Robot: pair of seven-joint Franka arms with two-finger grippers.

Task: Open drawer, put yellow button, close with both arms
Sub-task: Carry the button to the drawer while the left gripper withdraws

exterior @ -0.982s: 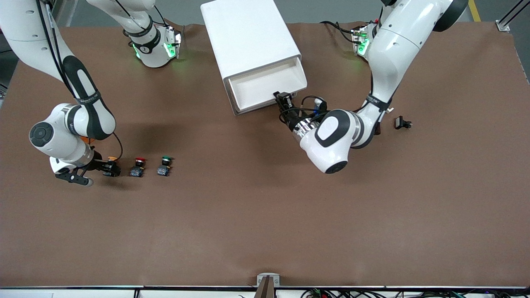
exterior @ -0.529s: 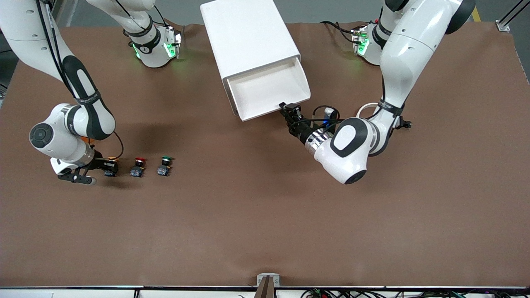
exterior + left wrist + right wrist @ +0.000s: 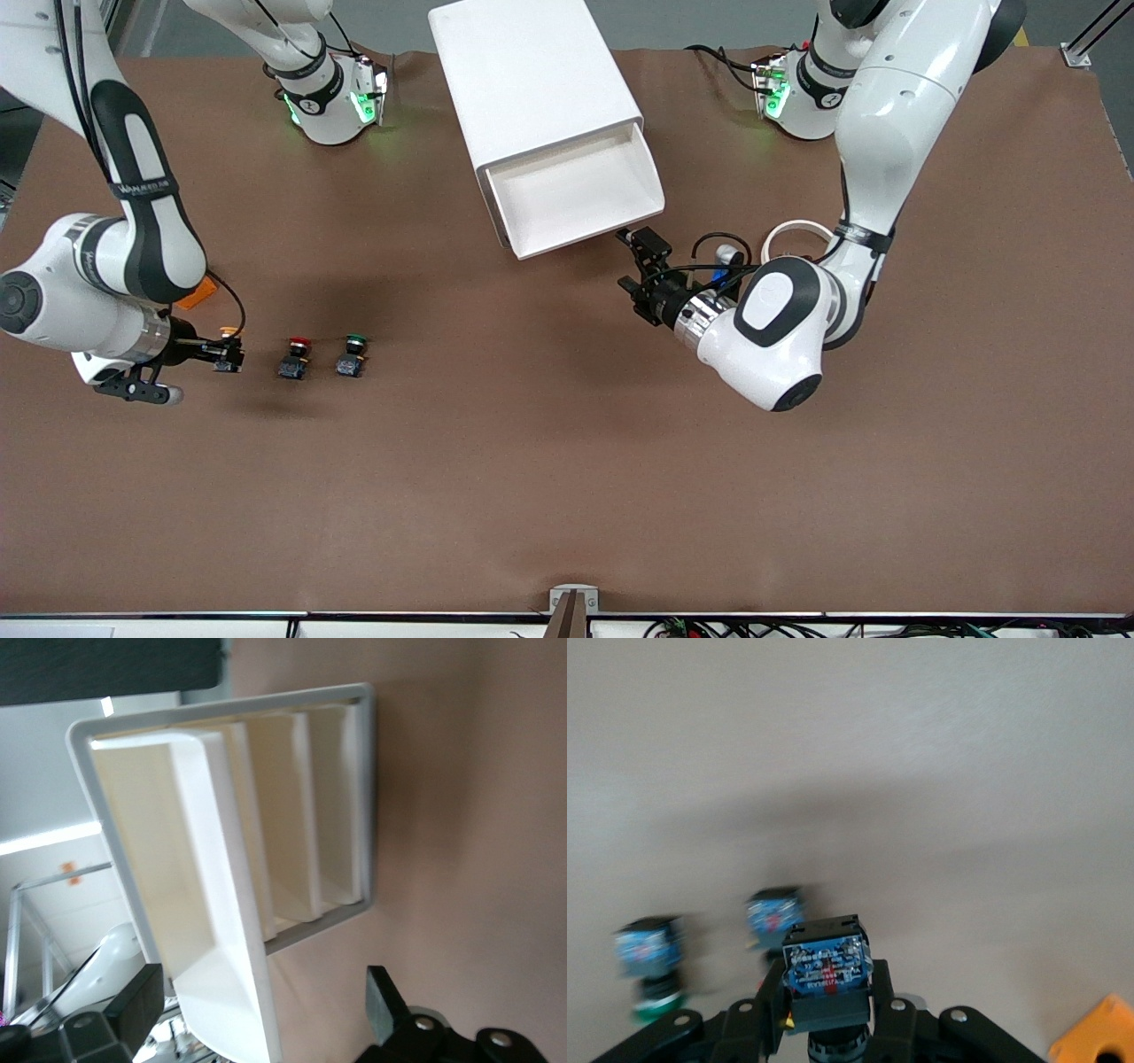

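The drawer (image 3: pixel 576 190) stands pulled out of the top of the white cabinet (image 3: pixel 532 80); its tray (image 3: pixel 142 842) holds nothing. My left gripper (image 3: pixel 640 263) hangs open just off the drawer's front corner, touching nothing; its fingers (image 3: pixel 383 1001) stand wide apart. My right gripper (image 3: pixel 226 354) is shut on the yellow button (image 3: pixel 229 334), held sideways well above the table at the right arm's end. In the right wrist view the yellow button's bluish base (image 3: pixel 825 961) faces the camera between the right gripper (image 3: pixel 824 997) fingers.
A red-capped button (image 3: pixel 295 356) and a green-capped button (image 3: pixel 352 354) stand in a row beside the held one. An orange block (image 3: pixel 197 292) lies under the right forearm. A white ring (image 3: pixel 795 233) lies by the left arm's wrist.
The left gripper drew the drawer farther out, let go, opened and backed off toward the front camera. The right gripper closed on the yellow button and pulled it away from the red one.
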